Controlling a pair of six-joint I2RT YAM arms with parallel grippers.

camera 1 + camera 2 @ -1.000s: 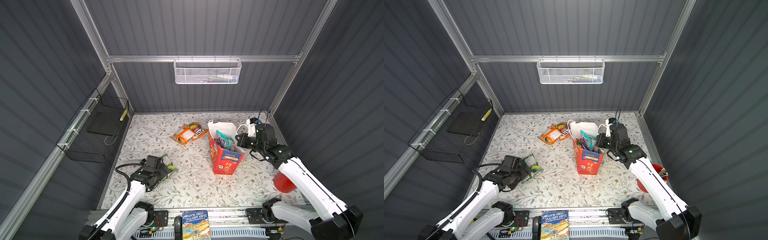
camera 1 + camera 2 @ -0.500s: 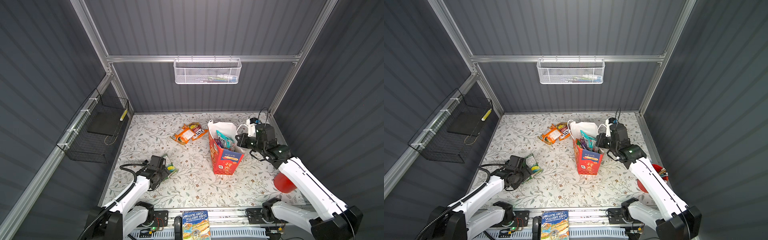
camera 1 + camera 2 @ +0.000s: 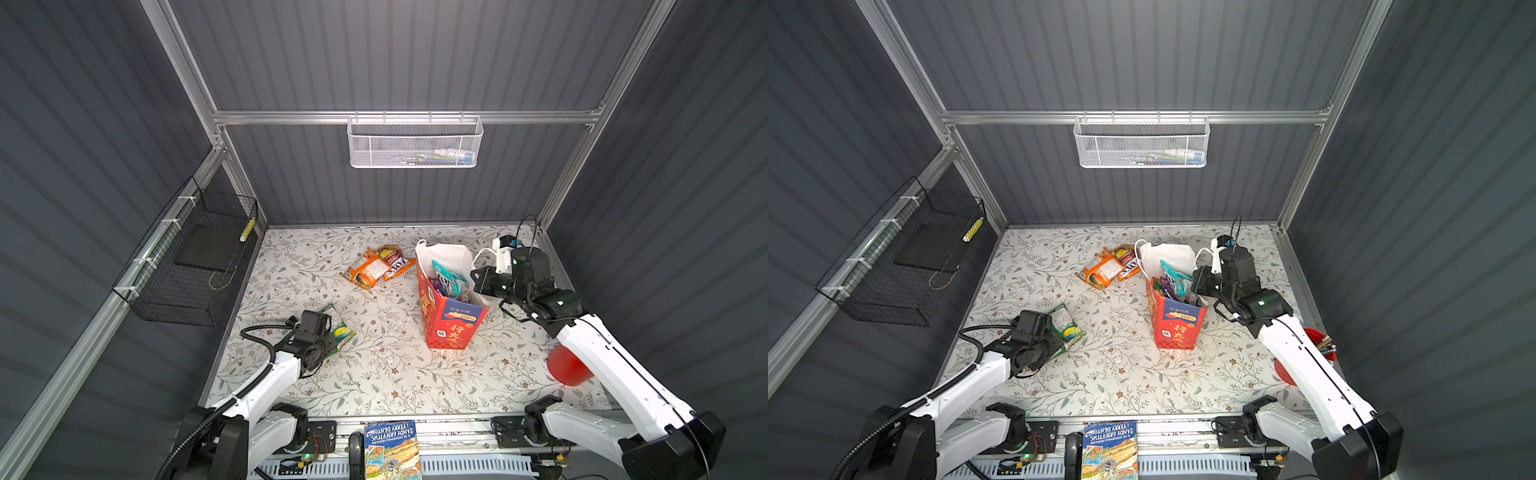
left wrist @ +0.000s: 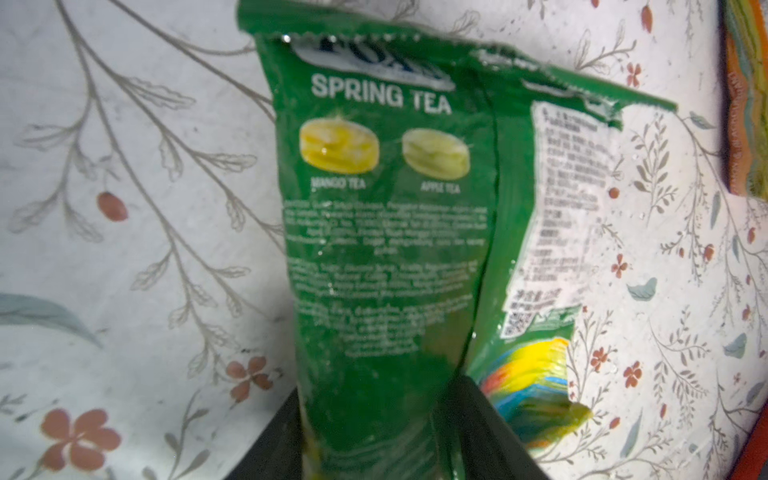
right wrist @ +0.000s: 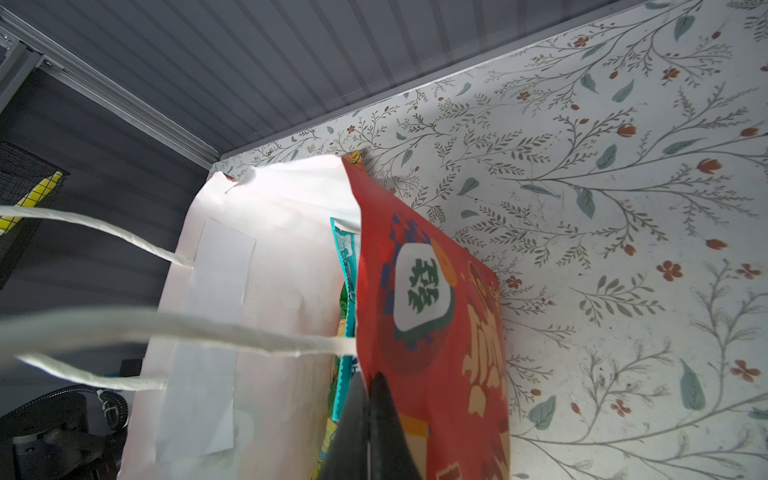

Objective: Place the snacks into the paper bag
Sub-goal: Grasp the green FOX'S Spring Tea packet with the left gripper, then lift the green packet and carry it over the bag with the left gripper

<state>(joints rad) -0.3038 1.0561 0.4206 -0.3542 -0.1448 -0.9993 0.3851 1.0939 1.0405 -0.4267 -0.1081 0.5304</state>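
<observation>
Left gripper: advanced, jaws drawn in onto green packet, for lifting. Right gripper: pinching paper bag rim, likely steadying it.

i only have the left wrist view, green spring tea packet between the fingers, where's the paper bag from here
Observer: In both top views the paper bag stands upright to the right of your green packet, apart from it.
Operator: anything holding it
Observer: Yes, the right gripper is shut on the bag's red wall near the rim.
Operator: what's in it so far
Observer: The teal and purple packets stick up out of its open top.
</observation>
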